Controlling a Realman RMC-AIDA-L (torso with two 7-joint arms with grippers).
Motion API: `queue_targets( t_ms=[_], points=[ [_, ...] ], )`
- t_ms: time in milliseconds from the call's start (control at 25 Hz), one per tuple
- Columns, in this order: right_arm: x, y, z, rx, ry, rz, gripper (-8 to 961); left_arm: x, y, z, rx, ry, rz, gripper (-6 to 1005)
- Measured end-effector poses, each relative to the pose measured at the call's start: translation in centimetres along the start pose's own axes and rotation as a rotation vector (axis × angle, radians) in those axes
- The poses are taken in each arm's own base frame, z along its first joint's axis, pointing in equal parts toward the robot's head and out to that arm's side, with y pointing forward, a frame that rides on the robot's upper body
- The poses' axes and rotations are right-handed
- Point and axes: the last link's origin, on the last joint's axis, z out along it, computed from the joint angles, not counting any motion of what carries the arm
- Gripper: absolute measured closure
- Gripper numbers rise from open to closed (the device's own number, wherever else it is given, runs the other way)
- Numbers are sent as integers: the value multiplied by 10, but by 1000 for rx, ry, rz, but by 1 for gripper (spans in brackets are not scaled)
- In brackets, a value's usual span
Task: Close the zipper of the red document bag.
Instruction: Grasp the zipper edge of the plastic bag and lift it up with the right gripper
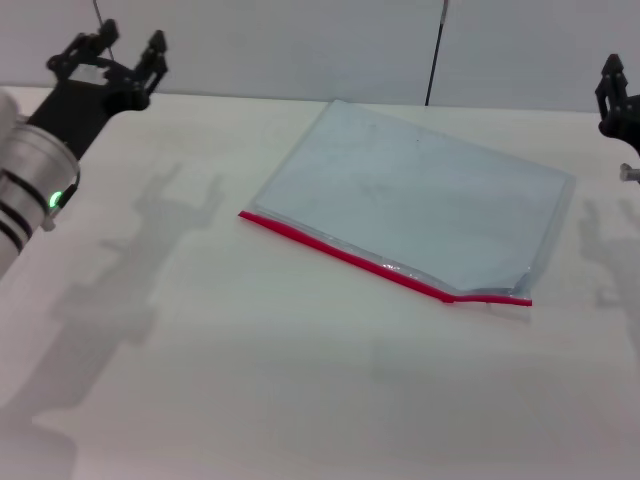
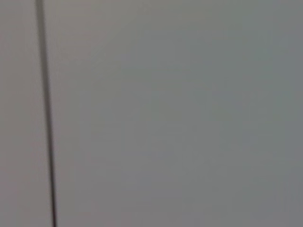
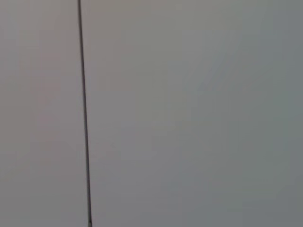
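Observation:
The red document bag, a flat translucent blue-grey pouch, lies on the white table right of centre in the head view. Its zipper is a red strip along the near long edge, running from left down to the right; near the right end the edge gapes a little. I cannot make out the slider. My left gripper hangs open at the far left, well clear of the bag. Only part of my right gripper shows at the right edge, away from the bag. Both wrist views show just a grey wall.
A grey wall with a dark vertical seam stands behind the table's far edge. The same kind of seam shows in the left wrist view and in the right wrist view. Bare tabletop lies in front of the bag.

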Motion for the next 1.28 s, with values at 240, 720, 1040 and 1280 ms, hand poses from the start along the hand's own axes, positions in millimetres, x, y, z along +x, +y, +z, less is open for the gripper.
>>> queue_targets(
  t_ms=[240,720,1040,1280],
  points=[
    [1,-2,-1,8,-2,2,506,-2,-6,-9,27,31,-30,384],
    [3,-3,-2,9,6,2,507,-3,-5,-9,24,29,-22,383],
    [-1,19,-5,-167,147,-33,505,-12,4,2,-56,-76,-7,383],
    [-13,32,-20,-349,274,-165,504,-13,12,8,-116,-115,30,384]
  ],
)
